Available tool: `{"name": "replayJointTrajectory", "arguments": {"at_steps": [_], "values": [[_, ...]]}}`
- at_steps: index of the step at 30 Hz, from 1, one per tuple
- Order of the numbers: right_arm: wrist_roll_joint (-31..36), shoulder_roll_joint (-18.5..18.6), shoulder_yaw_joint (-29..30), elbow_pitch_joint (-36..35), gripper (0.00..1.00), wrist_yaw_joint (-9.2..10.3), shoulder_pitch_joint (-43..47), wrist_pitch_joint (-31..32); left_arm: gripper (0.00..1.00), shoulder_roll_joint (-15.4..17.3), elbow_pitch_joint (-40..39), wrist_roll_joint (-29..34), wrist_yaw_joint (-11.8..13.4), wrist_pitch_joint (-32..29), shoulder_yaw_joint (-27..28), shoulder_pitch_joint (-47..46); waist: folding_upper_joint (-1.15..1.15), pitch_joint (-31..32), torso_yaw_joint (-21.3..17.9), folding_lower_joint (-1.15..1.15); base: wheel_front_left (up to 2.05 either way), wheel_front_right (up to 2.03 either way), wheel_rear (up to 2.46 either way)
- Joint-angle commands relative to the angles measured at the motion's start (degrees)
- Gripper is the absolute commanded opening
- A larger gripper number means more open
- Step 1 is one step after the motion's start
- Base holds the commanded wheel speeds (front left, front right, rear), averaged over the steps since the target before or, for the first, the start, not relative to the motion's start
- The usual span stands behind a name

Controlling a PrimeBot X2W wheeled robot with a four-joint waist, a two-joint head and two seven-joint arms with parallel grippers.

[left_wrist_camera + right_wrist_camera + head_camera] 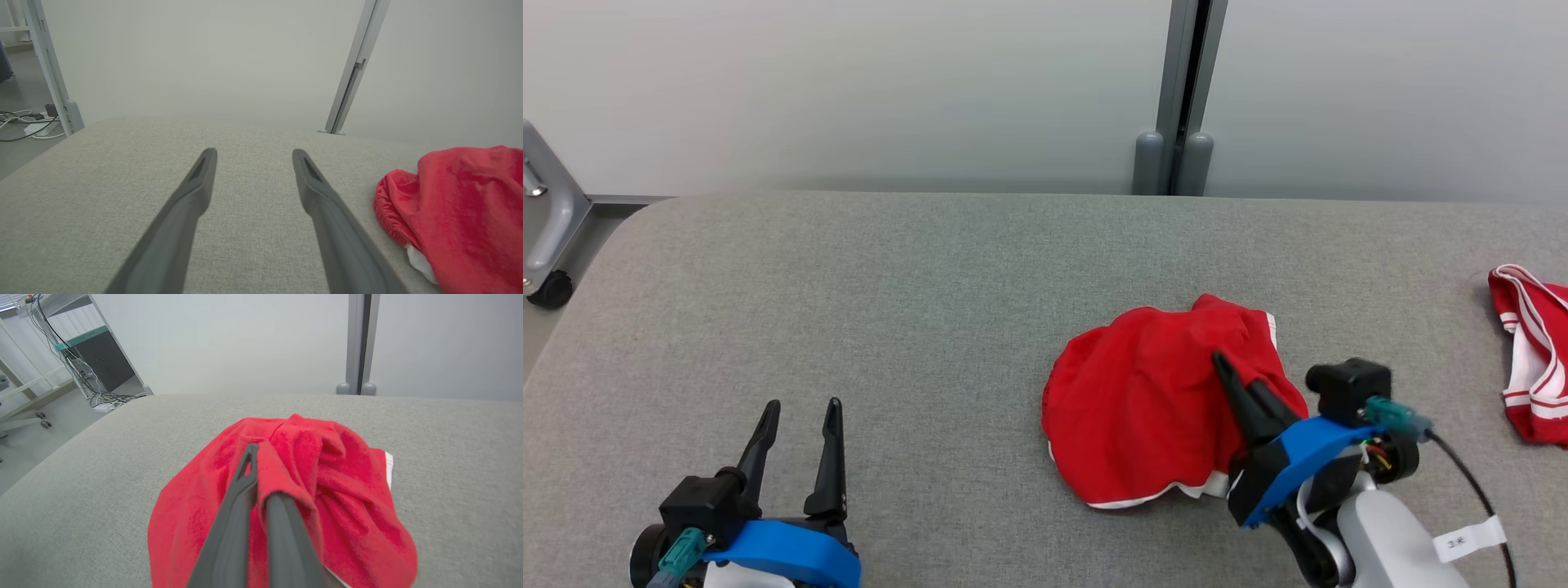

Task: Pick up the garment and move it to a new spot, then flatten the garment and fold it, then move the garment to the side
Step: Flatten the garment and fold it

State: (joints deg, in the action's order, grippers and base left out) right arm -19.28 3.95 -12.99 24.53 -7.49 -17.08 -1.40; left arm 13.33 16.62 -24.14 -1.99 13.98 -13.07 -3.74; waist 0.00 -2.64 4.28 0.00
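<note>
Jaws of right arm (1380, 531), angled leftward, pinch garment (1135, 408).

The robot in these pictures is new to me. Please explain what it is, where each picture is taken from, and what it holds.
It is a robot with two arms, each ending in a gripper with two fingers. One picture looks down from its head onto a grey surface; the others look along each gripper from its wrist. The right gripper is shut on a crumpled red garment. The left gripper is open, holding nothing. A second garment, red and white, lies far right.
</note>
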Motion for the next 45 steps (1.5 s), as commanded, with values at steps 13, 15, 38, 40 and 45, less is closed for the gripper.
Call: {"name": "replayJointTrajectory", "arguments": {"at_steps": [13, 15, 38, 40, 45], "values": [[-7.5, 3.9, -13.3, -9.8, 0.0, 0.0, -21.0, 2.8, 1.0, 0.0, -1.2, -0.1, 0.3, 0.8, -0.3, -1.0, 0.0, 0.0, 0.6, 0.0, 0.0, 0.0, 0.0], [-9.1, 3.5, -15.0, -9.3, 0.0, 0.0, -25.7, 1.8, 1.0, -0.1, -1.2, 0.0, 0.1, 0.7, -0.6, -1.2, 0.0, 0.1, 1.0, 0.0, 0.0, 0.0, 0.0], [-6.2, 9.2, -5.7, 4.4, 0.0, 0.0, -13.7, 5.1, 1.0, -0.1, -1.9, -0.5, 0.6, 1.0, -0.6, -1.5, 0.0, -1.2, 0.2, 0.0, 0.0, 0.0, 0.0], [-5.7, 9.5, -4.8, 2.8, 0.0, 0.0, -11.5, 5.8, 1.0, -0.1, -2.0, -0.5, 0.7, 1.0, -0.6, -1.5, 0.0, -1.2, -0.5, 0.0, 0.0, 0.0, 0.0], [-5.6, 9.2, -1.8, -5.2, 0.0, 0.0, -5.7, 9.3, 1.0, 0.0, -2.0, -0.8, 0.7, 1.1, -0.4, -1.0, 0.0, -1.2, -1.9, 0.0, 0.0, 0.0, 0.0]]}}
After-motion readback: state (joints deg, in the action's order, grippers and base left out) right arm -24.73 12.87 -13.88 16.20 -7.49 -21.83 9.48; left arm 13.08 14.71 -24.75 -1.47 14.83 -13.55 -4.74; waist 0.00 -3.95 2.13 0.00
